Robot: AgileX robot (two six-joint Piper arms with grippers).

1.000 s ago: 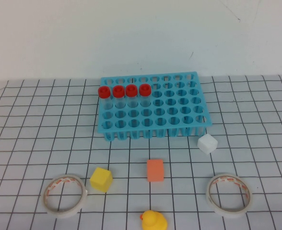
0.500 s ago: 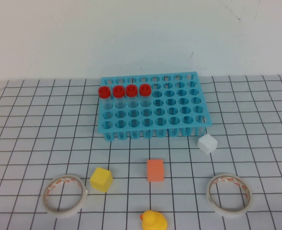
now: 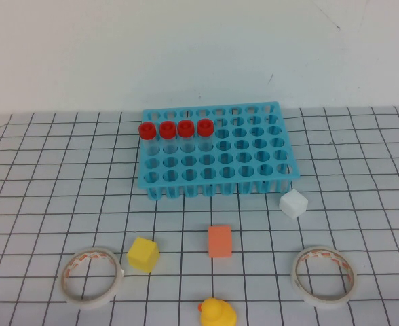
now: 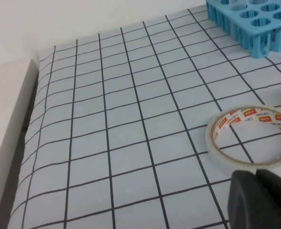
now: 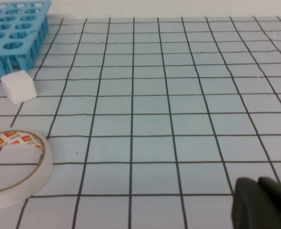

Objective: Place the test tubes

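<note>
A blue test tube rack [image 3: 250, 159] stands at the middle back of the gridded table. Several red-capped test tubes [image 3: 177, 129] stand upright in a row at its left side. Neither arm shows in the high view. My left gripper [image 4: 256, 177] is shut and empty, low over the table's left front beside a tape roll [image 4: 250, 138], with the rack's corner [image 4: 255, 24] far off. My right gripper [image 5: 259, 185] is shut and empty over the right front of the table, apart from the rack [image 5: 16, 33].
Two tape rolls [image 3: 91, 276] [image 3: 324, 274] lie at front left and front right. A yellow cube [image 3: 143, 254], an orange block [image 3: 219, 241], a white cube [image 3: 293, 203] and a yellow duck [image 3: 217, 314] sit in front of the rack. A raised white ledge [image 4: 6, 124] borders the table's left edge.
</note>
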